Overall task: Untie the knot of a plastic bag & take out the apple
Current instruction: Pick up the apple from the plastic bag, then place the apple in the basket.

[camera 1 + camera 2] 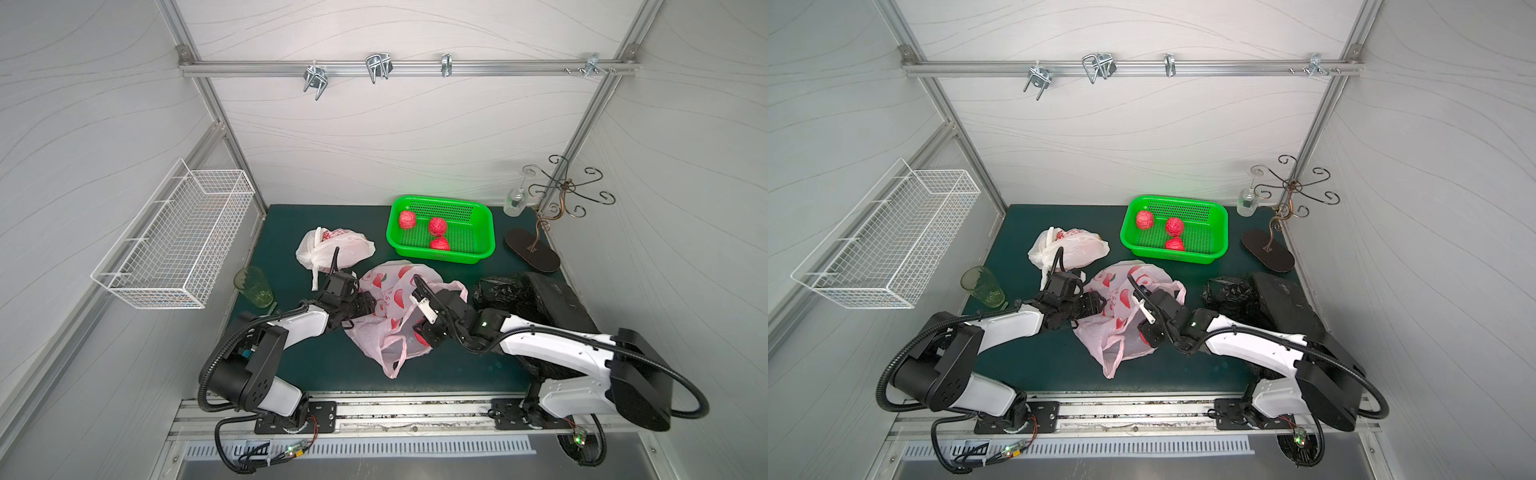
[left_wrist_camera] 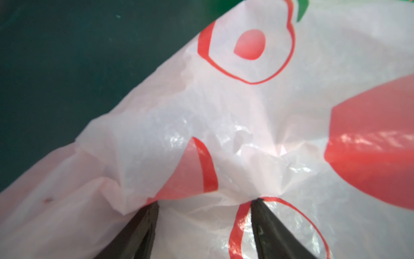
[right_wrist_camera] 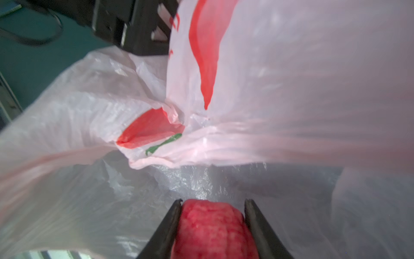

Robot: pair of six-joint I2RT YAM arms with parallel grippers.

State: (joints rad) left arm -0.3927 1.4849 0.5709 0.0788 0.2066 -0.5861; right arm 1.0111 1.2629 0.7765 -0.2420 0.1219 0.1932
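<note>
A pink plastic bag (image 1: 390, 291) (image 1: 1121, 291) printed with red apples lies in the middle of the green table. Its handle loops (image 1: 392, 357) hang loose toward the front, and no knot shows on it. My right gripper (image 1: 424, 336) (image 3: 212, 201) reaches into the bag's mouth and is shut on a red apple (image 3: 212, 228), which touches both fingers. At the bag's left side my left gripper (image 1: 372, 308) (image 2: 205, 200) is open. Its fingertips (image 2: 150, 215) press under a fold of the film, with only loose plastic between them.
A green basket (image 1: 440, 201) at the back holds three red apples. A white tied bag (image 1: 332, 249) lies behind my left arm and a green cup (image 1: 253, 286) to its left. A black bag (image 1: 503, 291), a black box (image 1: 557, 299) and a glass stand (image 1: 532, 249) crowd the right side.
</note>
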